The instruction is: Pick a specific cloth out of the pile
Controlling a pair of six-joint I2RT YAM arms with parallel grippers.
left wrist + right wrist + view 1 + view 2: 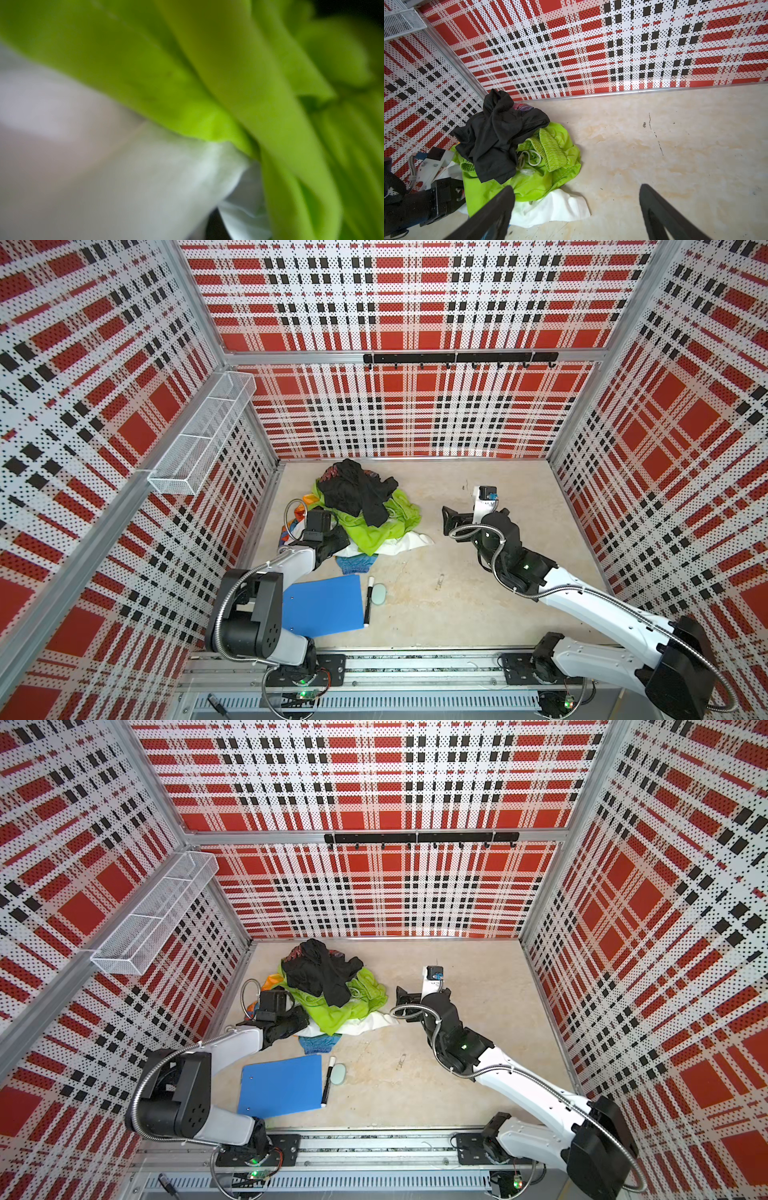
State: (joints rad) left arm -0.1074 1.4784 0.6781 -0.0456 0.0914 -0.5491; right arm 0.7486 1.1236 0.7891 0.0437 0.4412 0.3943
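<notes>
Writing: small dark print on the white bracket (432, 979) at the right wrist, too small to read.
Table (478, 593): beige, marbled, with dark scuffs and a thin dark line.
Walls (415, 406): perforated panels in red, white and black plaid on three sides, in aluminium framing.
Fittings: a white wire basket (203, 435) on the left wall and a black hook rail (457, 358) on the back wall.
Pile (357, 506): far left part of the table, near the back corner. The black garment (353, 489) lies on top, the green garment (374, 531) under it, and a teal knit (353, 564) at the near edge.
Cloth (399, 545): white, at the pile's near edge, mostly under the green garment and flat on the table.
Cloth axis: the visible part runs left to right in both top views, and its pointed corner aims at the right arm.
Left gripper (337, 546): pressed together at the cloth's left end. Its tips are hidden in fabric, so what it pinches cannot be told. The wrist view is a blur of white and green.
Right gripper (576, 188): spread wide, holding nothing, above the table just beside the cloth's corner.
Near side: a blue clipboard (322, 605), a marker (369, 601) and a pale oval disc (379, 593) lie apart from the pile.
</notes>
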